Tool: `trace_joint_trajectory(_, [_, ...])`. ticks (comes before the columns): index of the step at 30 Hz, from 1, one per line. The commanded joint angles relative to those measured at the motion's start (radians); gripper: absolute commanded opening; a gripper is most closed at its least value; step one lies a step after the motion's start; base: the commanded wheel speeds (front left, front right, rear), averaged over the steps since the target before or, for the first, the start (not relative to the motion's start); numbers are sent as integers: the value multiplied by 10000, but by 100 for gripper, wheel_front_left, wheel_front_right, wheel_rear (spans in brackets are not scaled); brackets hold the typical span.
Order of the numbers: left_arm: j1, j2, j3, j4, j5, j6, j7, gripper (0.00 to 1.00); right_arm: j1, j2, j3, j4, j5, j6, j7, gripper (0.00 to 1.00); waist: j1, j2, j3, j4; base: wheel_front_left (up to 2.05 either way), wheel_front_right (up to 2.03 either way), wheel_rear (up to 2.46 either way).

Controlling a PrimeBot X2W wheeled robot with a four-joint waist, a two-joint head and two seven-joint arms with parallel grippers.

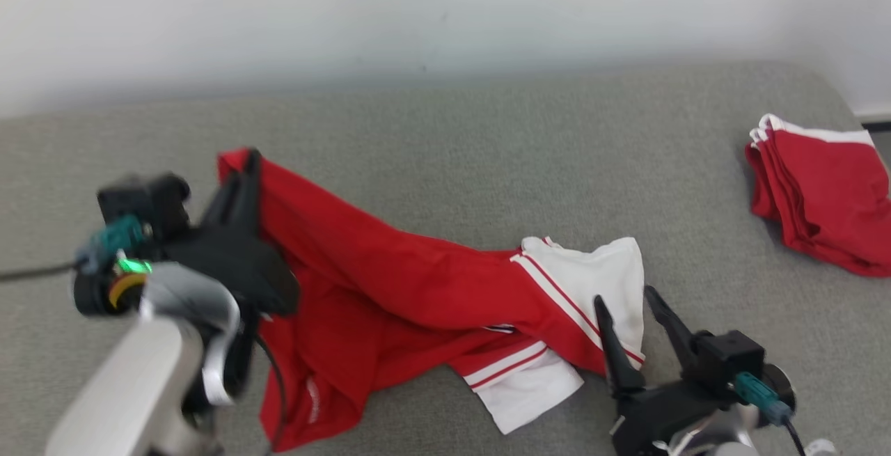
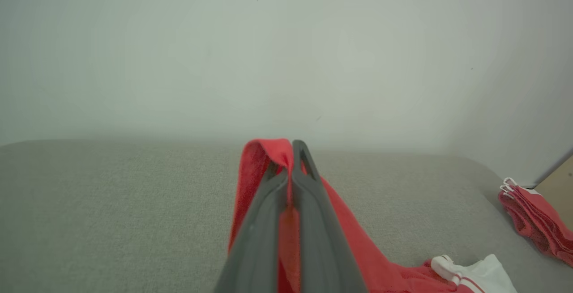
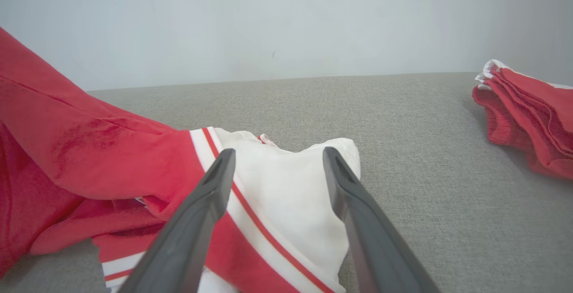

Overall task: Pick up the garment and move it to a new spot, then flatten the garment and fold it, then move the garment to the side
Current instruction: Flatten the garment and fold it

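The left pincer sits at the centre left of the head view, clenched on a raised red edge of the garment. The red-and-white garment sprawls crumpled across the middle of the grey surface. At the lower right, the right pincer is released, its fingers spread just over the white striped end. A folded red pile lies at the far right.

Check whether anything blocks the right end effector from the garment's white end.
Nothing visible does. The open right end effector points straight at the garment's white end. The folded red pile lies well off to its right.
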Motion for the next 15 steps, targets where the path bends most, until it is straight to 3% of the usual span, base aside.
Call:
trace_joint_trajectory(1, [-669,76,-1,1217,267,-364,-386,0,-204,-27,180,-21,-51,-25,23,100,0,0,506,-313,0,0,0])
trace_joint_trajectory(2, [-969,90,-21,1860,366,-540,-568,0,-287,-47,275,-22,-48,-25,33,100,0,0,617,-398,0,0,0])
trace_joint_trajectory(3, [-1264,74,-10,2507,472,-642,-755,100,-366,-60,332,-10,-28,-25,24,100,0,0,704,-466,0,0,0])
trace_joint_trajectory(8, [-2251,144,-43,5132,838,-1002,-1398,100,-543,-120,489,56,90,-25,-45,100,0,0,962,-683,0,0,0])
trace_joint_trajectory(15, [-2094,-141,145,6284,332,-1400,-1596,100,-384,-168,255,107,19,-25,-46,100,0,0,828,-421,0,0,0])
